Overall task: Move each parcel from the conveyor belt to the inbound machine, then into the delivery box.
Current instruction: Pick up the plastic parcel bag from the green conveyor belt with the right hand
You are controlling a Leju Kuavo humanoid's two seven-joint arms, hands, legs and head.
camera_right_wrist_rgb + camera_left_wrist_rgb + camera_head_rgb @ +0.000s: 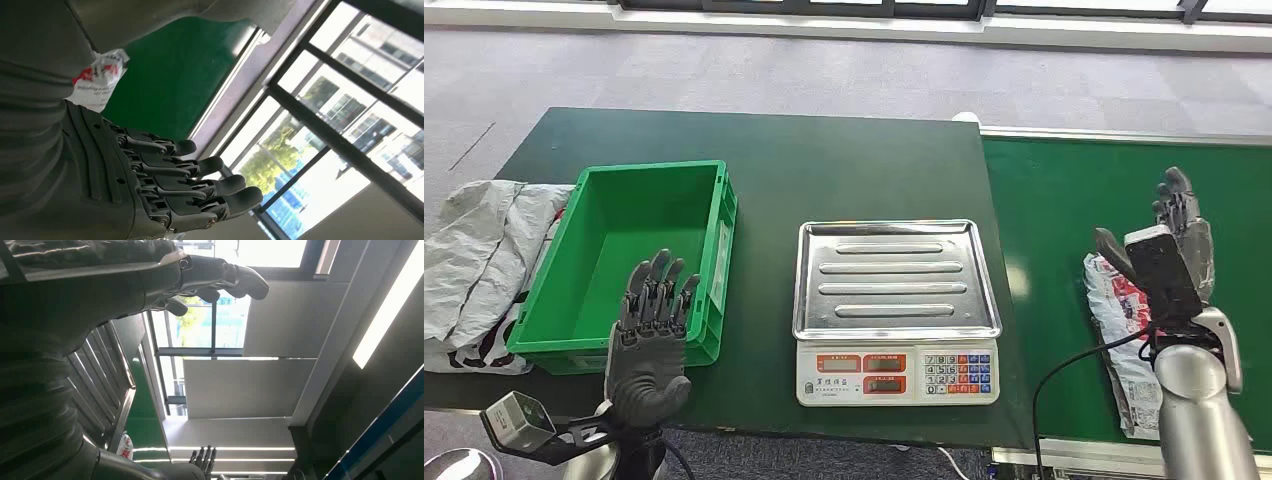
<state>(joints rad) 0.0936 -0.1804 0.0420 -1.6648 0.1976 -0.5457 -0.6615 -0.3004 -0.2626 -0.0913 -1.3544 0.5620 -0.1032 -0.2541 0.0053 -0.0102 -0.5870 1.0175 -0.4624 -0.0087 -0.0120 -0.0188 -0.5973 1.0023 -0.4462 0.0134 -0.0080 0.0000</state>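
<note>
- Risk, grasp: the right hand (1172,240), at the right of the head view, stands upright just beside the parcel (1124,340) with its fingers (200,187) spread and holding nothing. A soft, flat bag gives little edge to catch, so a closing hand may likely crumple it or slide off.
- Risk, transfer: the scale (896,310) sits at centre on the desk (824,170), across the seam from the belt (1074,200). A limp parcel could likely drag on the seam or land half off the steel tray.
- Risk, final drop: the left hand (649,340), lower left, hovers palm-out over the near wall of the green box (624,265), fingers spread and empty. It could likely obstruct the box mouth.
- Parcel, position: it lies flat on the belt at the lower right of the head view, partly hidden by the right arm.
- Parcel, look: a white wrinkled plastic mailer with red and black print, long and thin, visibly slack.
- Surroundings: grey bags (479,260) lie heaped at the far left, beside the box.
</note>
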